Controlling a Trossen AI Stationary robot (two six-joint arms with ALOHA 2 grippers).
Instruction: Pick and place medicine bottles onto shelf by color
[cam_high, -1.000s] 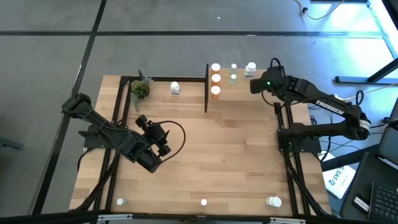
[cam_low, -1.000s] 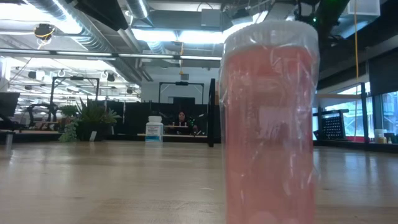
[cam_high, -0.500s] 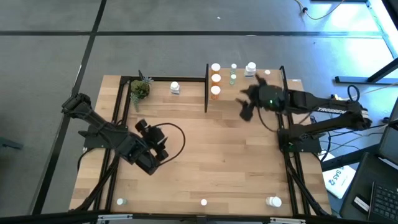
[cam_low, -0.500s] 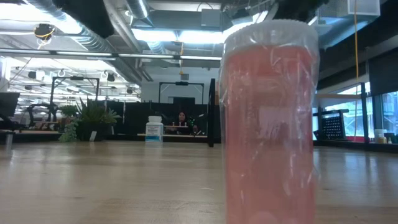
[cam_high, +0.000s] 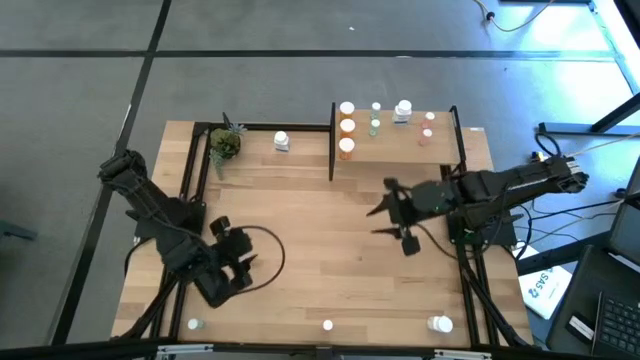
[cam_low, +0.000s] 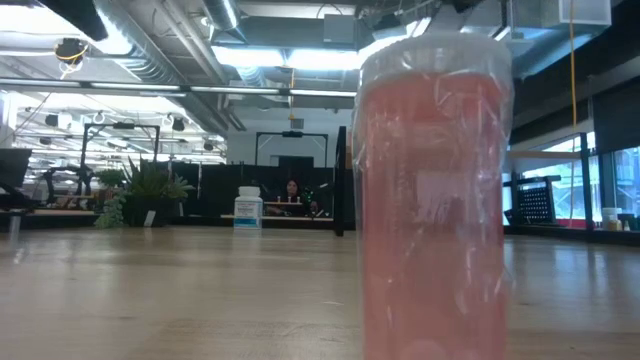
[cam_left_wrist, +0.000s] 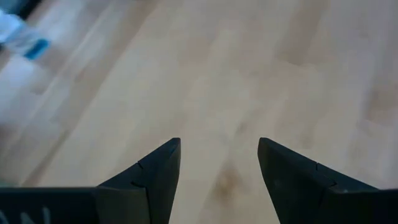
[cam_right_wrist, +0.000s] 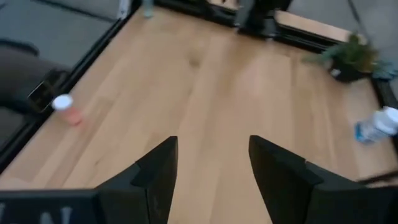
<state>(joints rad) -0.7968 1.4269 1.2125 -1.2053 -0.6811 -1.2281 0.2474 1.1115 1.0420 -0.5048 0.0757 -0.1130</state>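
Medicine bottles (cam_high: 346, 126) are sitting grouped on the shelf (cam_high: 395, 150) at the table's far edge, while the right gripper (cam_high: 392, 213), having pulled away toward table centre, is hanging open and empty, probably heading for another bottle; the left gripper (cam_high: 232, 268), also open and empty, is retreating nearward.

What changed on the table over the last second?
The right gripper left the shelf and swung out over the table's middle, jaws open and empty. The left gripper drew back toward the near edge, also open. The bottles on the shelf and the plant stayed put.
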